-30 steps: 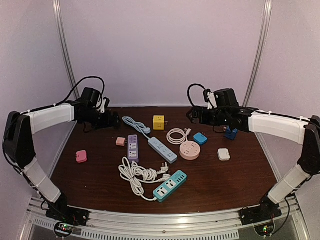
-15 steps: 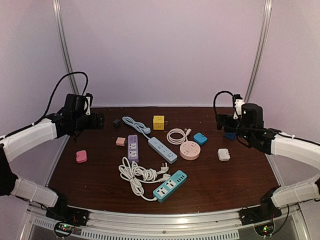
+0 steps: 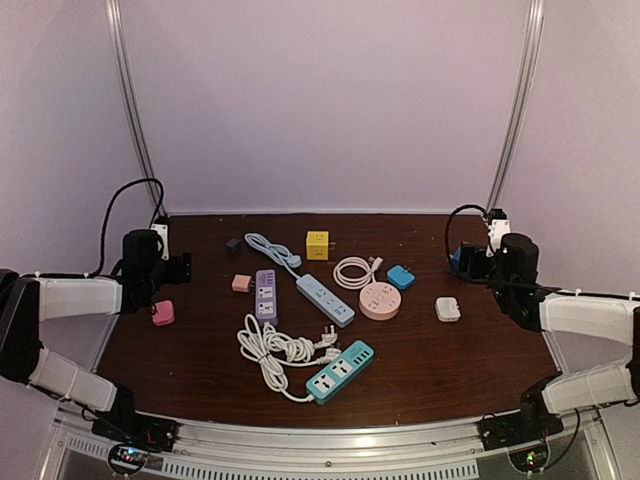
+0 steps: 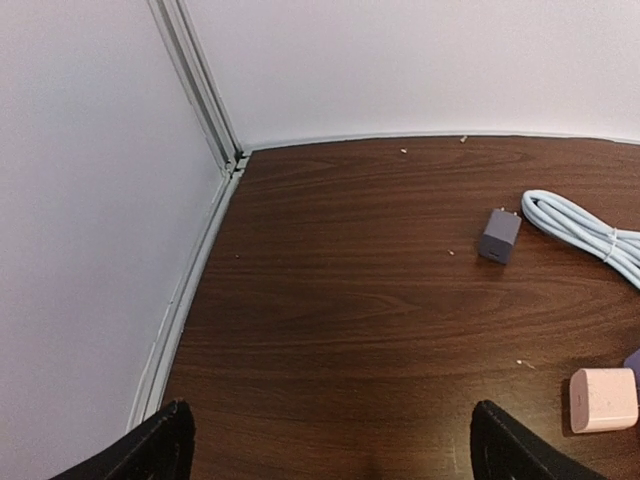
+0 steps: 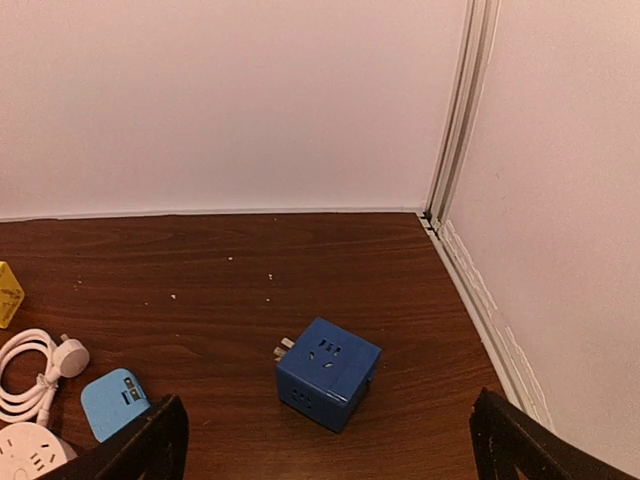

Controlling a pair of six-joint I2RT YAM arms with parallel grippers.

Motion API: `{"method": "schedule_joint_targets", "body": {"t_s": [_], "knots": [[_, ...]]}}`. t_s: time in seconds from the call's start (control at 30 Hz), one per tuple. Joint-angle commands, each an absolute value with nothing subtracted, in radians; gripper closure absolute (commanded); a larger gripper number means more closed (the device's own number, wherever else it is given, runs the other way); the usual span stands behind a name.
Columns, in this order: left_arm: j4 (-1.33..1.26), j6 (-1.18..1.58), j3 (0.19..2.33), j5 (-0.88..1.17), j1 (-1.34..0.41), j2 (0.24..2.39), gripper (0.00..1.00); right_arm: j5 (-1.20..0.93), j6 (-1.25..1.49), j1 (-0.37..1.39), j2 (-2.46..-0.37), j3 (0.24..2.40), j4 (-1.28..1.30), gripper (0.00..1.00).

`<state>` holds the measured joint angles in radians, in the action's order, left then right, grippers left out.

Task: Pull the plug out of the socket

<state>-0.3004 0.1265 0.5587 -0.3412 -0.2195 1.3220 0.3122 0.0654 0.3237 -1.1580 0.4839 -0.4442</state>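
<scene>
Both pincers stand spread as wide as they go and hold nothing: the left gripper (image 3: 180,268) hangs over the left edge of the table (image 3: 450,370), the right gripper (image 3: 472,264) over its right edge, each aimed at a far corner. Between the left one's fingertips (image 4: 160,445) lies bare wood, a small grey charger (image 4: 499,235) well ahead; the right one looks down on a blue cube socket (image 5: 328,372). Set out wide like this, the arms leave the middle open to the overhead camera, which I take to be the reason. The job's things lie in that middle: a teal power strip (image 3: 340,371) with a white plug (image 3: 328,338) just beside it on a coiled cord (image 3: 272,350), and a purple power strip (image 3: 265,293) with a pink adapter (image 3: 241,283) next to it (which plug is actually seated, I cannot tell from here). The table is dark, glossy wood grain dotted with pale specks, boxed in by plain pale walls (image 3: 320,100) with a metal rail (image 4: 205,95) in each far corner.
</scene>
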Motion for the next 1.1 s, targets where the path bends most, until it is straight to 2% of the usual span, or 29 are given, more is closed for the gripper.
{"method": "schedule_joint_targets", "body": {"t_s": [0.0,0.17,0.27,0.33,0.43,0.6,0.67,0.77,0.83,1.07], "knots": [[-0.524,0.077,0.518,-0.291,-0.152,1.312,0.02,0.255,0.048,0.232,-1.183,0.401,-0.638,0.00],[-0.674,0.062,0.439,-0.248,-0.089,1.363,0.02,0.171,0.065,0.085,-1.209,0.375,-0.695,0.00],[-0.833,0.029,0.378,-0.250,-0.089,1.414,0.02,0.184,0.069,0.018,-1.251,0.357,-0.732,0.00],[-0.833,0.013,0.381,-0.245,-0.089,1.423,0.02,0.199,0.083,-0.021,-1.278,0.325,-0.799,0.00],[-0.925,-0.039,0.350,-0.216,-0.089,1.441,0.02,0.205,0.066,-0.030,-1.364,0.296,-0.965,0.00],[-1.235,-0.086,0.253,-0.138,-0.089,1.560,0.02,0.045,0.017,-0.031,-1.512,0.293,-1.123,0.00],[-1.159,-0.093,0.275,-0.119,-0.093,1.553,0.02,0.003,-0.037,-0.023,-1.560,0.265,-1.250,0.00],[-1.126,-0.077,0.307,-0.153,-0.091,1.566,0.02,-0.059,-0.051,-0.024,-1.562,0.264,-1.249,0.00],[-1.121,-0.068,0.314,-0.152,-0.084,1.570,0.02,-0.037,-0.032,-0.024,-1.543,0.280,-1.174,0.00],[-1.126,-0.068,0.310,-0.155,-0.083,1.566,0.02,0.025,-0.020,-0.025,-1.553,0.274,-1.209,0.00]]}}
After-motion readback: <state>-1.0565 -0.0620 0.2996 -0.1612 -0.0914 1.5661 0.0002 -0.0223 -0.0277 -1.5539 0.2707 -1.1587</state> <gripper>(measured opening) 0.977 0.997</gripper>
